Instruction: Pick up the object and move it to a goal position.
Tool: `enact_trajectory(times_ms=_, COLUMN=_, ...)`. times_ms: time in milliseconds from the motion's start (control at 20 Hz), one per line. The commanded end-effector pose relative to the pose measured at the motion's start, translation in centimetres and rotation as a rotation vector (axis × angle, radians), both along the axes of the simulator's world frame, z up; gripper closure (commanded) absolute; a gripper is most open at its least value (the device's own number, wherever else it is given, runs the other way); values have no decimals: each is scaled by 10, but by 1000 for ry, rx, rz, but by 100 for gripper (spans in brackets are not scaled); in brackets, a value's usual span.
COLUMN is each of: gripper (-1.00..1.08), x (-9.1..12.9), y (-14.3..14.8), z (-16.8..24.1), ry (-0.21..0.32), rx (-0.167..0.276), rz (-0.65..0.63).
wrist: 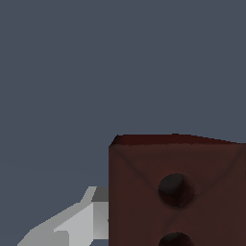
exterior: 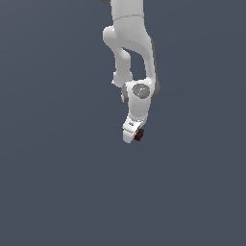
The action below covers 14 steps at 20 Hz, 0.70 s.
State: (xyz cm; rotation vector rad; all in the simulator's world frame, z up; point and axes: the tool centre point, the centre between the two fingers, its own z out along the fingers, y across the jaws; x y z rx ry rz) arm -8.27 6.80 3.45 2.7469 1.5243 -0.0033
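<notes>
Claw clenched on the object, open grey space on every side.

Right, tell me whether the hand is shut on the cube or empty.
Shut on the cube: it sits at the tip of the hand in the exterior view, and the wrist view shows it against a finger.

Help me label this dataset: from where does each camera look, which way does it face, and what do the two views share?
Exterior view: sits off the arm, position not on record; it faces the white arm hanging from the frame's top, with the gripper at its tip.
Wrist view: sits on the wrist, looking along the gripper; one grey-white finger shows beside the dark red-brown cube, which has round holes.
Shared: the cube at the gripper, and the plain grey-blue background.
</notes>
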Motion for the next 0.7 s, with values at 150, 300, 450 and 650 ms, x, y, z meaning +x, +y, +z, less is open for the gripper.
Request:
enact_trajectory(times_ms=150, gripper=108, x=-6, y=29, z=23, ry=-2, rx=0, rz=2)
enact_trajectory(times_ms=300, gripper=108, x=-11, y=53, z=42, ry=-2, rx=0, rz=2)
enact_trajectory(times_ms=450, gripper=108, x=-17, y=81, z=65, ry=-2, rx=-1, rz=2)
enact_trajectory(times_ms=650, gripper=108, x=-23, y=115, z=92, ry=-2, rx=0, rz=2)
